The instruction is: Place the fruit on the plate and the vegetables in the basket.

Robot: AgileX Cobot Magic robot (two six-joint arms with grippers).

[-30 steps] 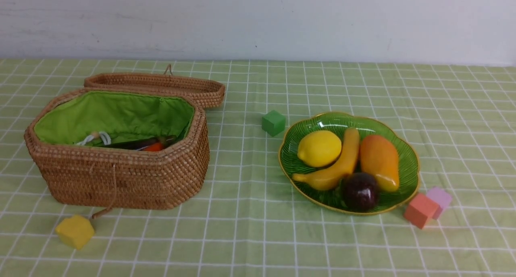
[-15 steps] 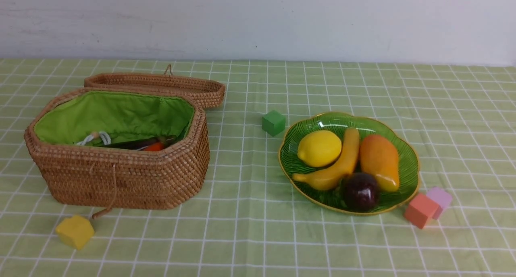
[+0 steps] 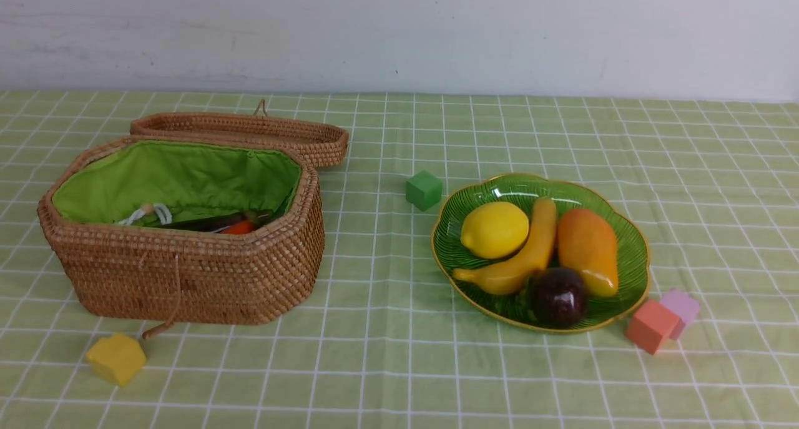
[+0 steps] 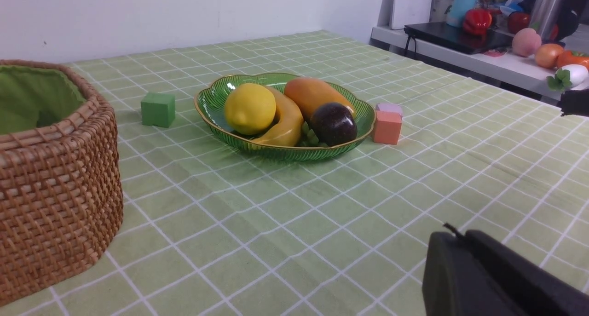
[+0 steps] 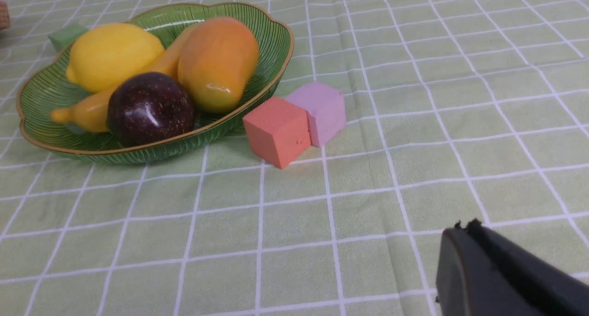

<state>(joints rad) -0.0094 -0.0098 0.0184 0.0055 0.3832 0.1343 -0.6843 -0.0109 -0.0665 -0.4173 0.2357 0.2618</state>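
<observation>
The green plate [image 3: 630, 241] holds the lemon [image 3: 494, 229], banana [image 3: 518, 260], mango [image 3: 588, 249] and mangosteen [image 3: 558, 296]. The open wicker basket [image 3: 187, 273] stands at the left; inside I see a dark purple eggplant [image 3: 206, 223] and an orange bit of carrot [image 3: 237, 228], the gourd is hidden. Neither arm shows in the front view. My left gripper [image 4: 453, 238] is shut and empty, well above the cloth, well short of the plate [image 4: 216, 118]. My right gripper [image 5: 464, 228] is shut and empty, near the plate [image 5: 276, 63] and apart from it.
Foam cubes lie on the checked cloth: green [image 3: 424, 190] behind the plate, orange [image 3: 651, 326] and lilac [image 3: 681, 305] at its right, yellow [image 3: 116, 358] in front of the basket. The basket lid [image 3: 240, 132] lies open behind it. A side shelf with clutter [image 4: 506, 54] stands beyond the table.
</observation>
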